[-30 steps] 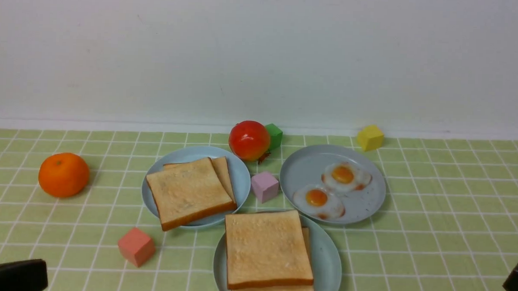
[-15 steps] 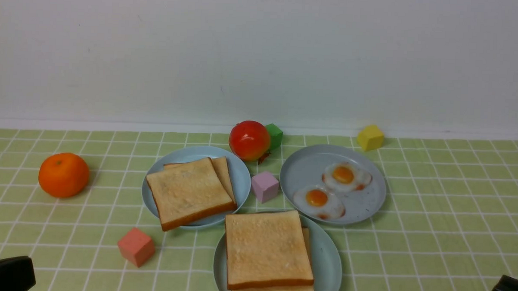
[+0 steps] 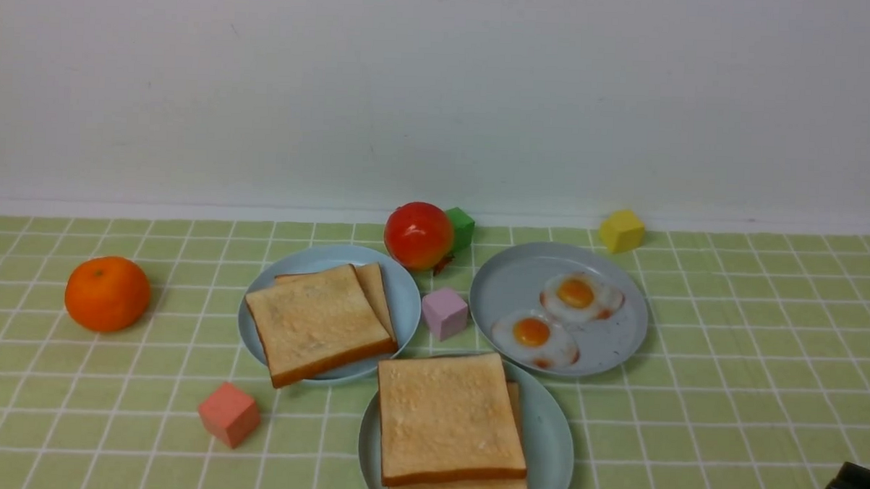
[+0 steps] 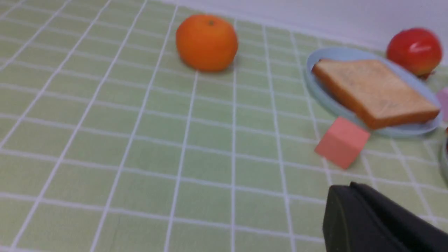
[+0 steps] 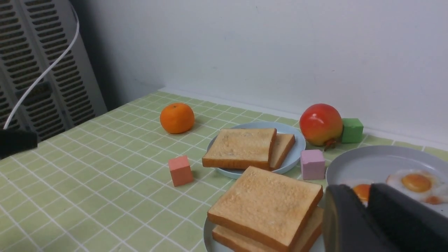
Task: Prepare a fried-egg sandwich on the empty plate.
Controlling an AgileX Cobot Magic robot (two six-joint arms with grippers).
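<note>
While off the right pincer point(image 5: 367, 210), sandwich point(image 3: 450, 419) plated.

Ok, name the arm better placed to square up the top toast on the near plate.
Right. The right gripper sits beside the toast stack on the near plate; the left gripper is farther off, near the salmon cube.

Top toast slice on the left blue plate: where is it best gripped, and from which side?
Probably at the near corner of the top toast slice, which juts past the plate rim toward the robot. Nothing lies under it there, so fingers can pinch its thickness. Come in low from the robot's side; further back it rests on a second slice.
</note>
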